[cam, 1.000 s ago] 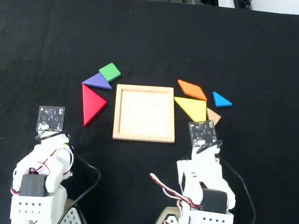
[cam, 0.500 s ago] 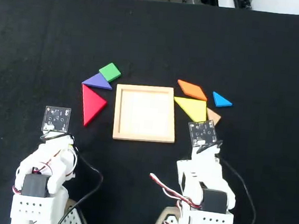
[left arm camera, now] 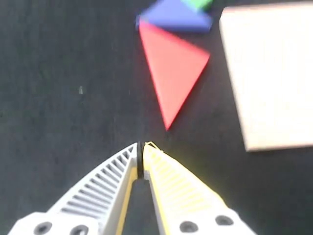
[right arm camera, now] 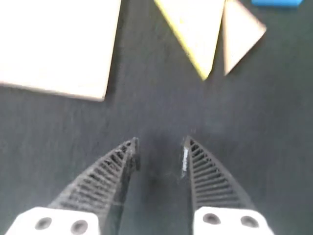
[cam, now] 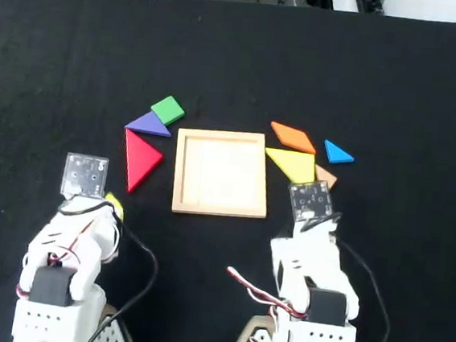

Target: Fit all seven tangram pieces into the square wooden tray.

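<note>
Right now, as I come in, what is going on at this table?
The square wooden tray is empty; nothing is placed yet. All seven pieces lie on the black table beside it: three on the left arm's side, four on the right arm's. The left gripper is shut and holds nothing, just short of the red triangle. The right gripper is open, just short of the yellow triangle and the tan triangle.

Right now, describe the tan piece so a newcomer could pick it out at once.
Start at the square wooden tray mid-table and go to the pieces on the right arm's side. The tan piece lies just beyond the big yellow triangle, away from the tray. It is a small triangle, the only pale wood-coloured piece there; its neighbours are yellow, blue and orange.
</note>
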You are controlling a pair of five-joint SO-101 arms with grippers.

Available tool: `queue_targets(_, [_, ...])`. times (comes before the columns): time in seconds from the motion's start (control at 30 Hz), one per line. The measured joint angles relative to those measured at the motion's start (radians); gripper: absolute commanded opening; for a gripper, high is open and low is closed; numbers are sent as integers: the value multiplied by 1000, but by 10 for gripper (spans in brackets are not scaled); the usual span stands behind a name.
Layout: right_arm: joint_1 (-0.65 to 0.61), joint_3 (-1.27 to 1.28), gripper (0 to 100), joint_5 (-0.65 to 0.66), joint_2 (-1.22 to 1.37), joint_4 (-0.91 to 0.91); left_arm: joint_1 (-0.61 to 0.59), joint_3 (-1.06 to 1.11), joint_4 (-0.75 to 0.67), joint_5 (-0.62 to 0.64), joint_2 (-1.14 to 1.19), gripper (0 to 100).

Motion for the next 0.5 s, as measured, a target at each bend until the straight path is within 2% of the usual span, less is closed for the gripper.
queue_targets(0.07, [0, 0, 148, 0, 0, -87, 8, -46, -8, -8, 0, 100])
queue_targets(0.17, [0, 0, 148, -2, 0, -166, 8, -101, -44, -100, 0, 170])
queue_targets(0.3, [0, 0, 148, -2, 0, -218, 15, -130, -117, -91, 0, 137])
queue_targets(0.4, [0, 0, 145, 31, 0, -264, 20, -170, -115, -44, 6, 131])
queue_targets(0.5, [0, -5, 145, 66, 0, -293, 64, -245, -87, 0, 112, 131])
